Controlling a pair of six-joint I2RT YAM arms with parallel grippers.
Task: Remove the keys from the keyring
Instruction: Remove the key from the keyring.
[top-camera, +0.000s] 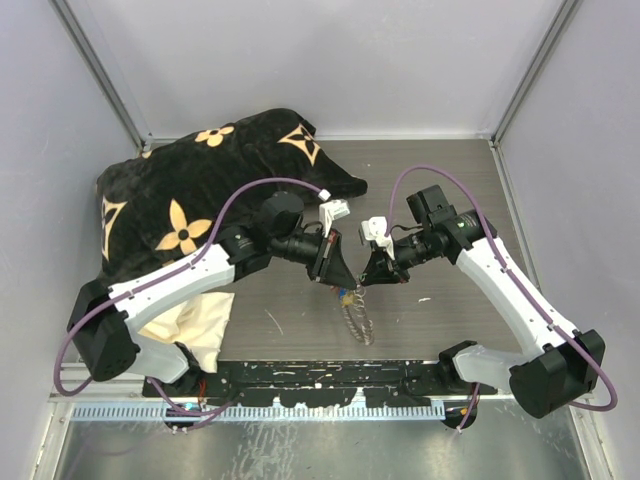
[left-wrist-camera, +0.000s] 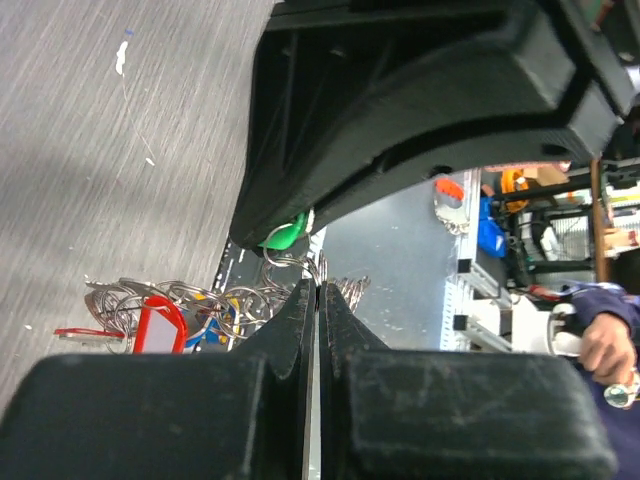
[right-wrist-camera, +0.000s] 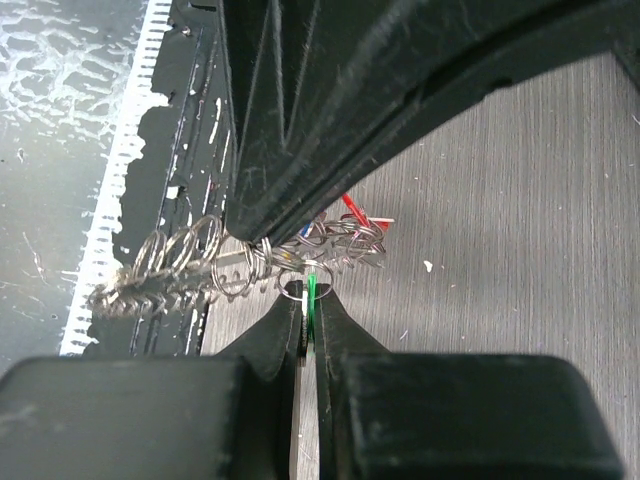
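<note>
Both grippers meet tip to tip above the grey table. My left gripper (top-camera: 343, 278) (left-wrist-camera: 317, 288) is shut, with the keyring's wire loops at its tips. The keyring (top-camera: 357, 318) (right-wrist-camera: 170, 265) is a silvery coil that hangs below the tips, clear of the table. My right gripper (top-camera: 368, 278) (right-wrist-camera: 309, 290) is shut on the green key (right-wrist-camera: 312, 300), whose small split ring shows at the fingertips. In the left wrist view the green key (left-wrist-camera: 283, 237) sits under the right gripper. A red key (left-wrist-camera: 158, 325) (right-wrist-camera: 352, 210) and a blue one (left-wrist-camera: 215, 335) hang in the tangled coil (left-wrist-camera: 125, 298).
A black cushion with gold flower marks (top-camera: 190, 190) lies at the back left, and a cream cloth (top-camera: 200, 325) lies under the left arm. Metal walls enclose the table on three sides. A black slotted rail (top-camera: 320, 375) runs along the near edge.
</note>
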